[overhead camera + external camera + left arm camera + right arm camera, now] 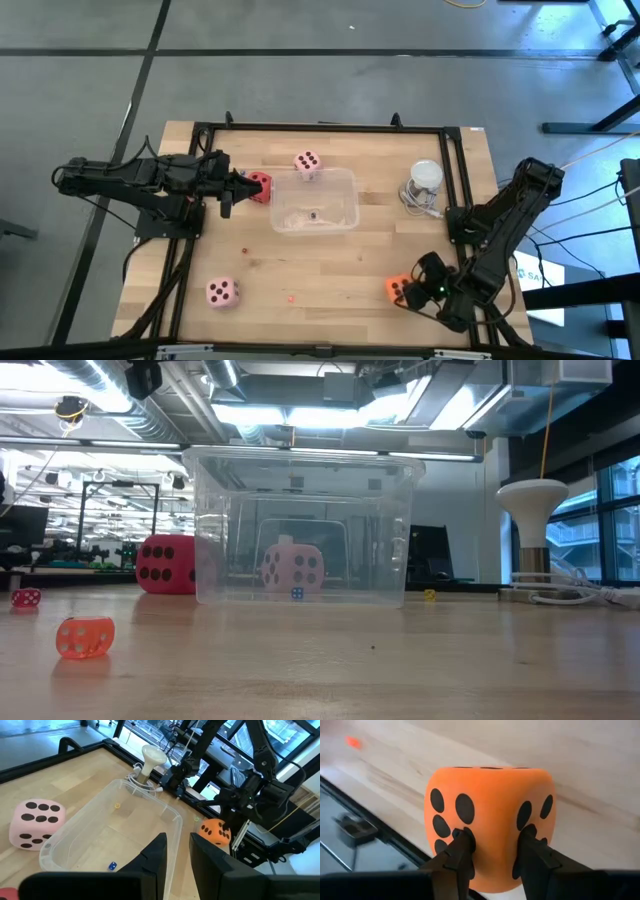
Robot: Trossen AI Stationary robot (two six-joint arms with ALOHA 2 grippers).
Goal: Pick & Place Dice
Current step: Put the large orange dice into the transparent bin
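An orange die (394, 290) with dark pips is at the table's near right corner, with my right gripper (496, 842) shut on it. A red die (260, 186) rests on the table just left of the clear tub (315, 202). My left gripper (236, 184) hovers beside the red die, its fingers (155, 855) a narrow gap apart with nothing between them. One pale pink die (307, 162) sits at the tub's far side and another (222, 292) lies near the front left. My right gripper pinches the orange die between its two fingers, whose tips (462, 842) sink into the soft side that faces the wrist (495, 820). The fingers slant down at it from the table's right near side. The die bulges wider than the fingers. It is clear of the table.
A white mushroom-shaped stand (424, 180) with a coiled cable is right of the tub. Black frame rails (320, 127) run round the tabletop. Tiny dice lie on the wood (85, 637), and a blue one (112, 866) is inside the tub. Bare wood lies in front of the tub.
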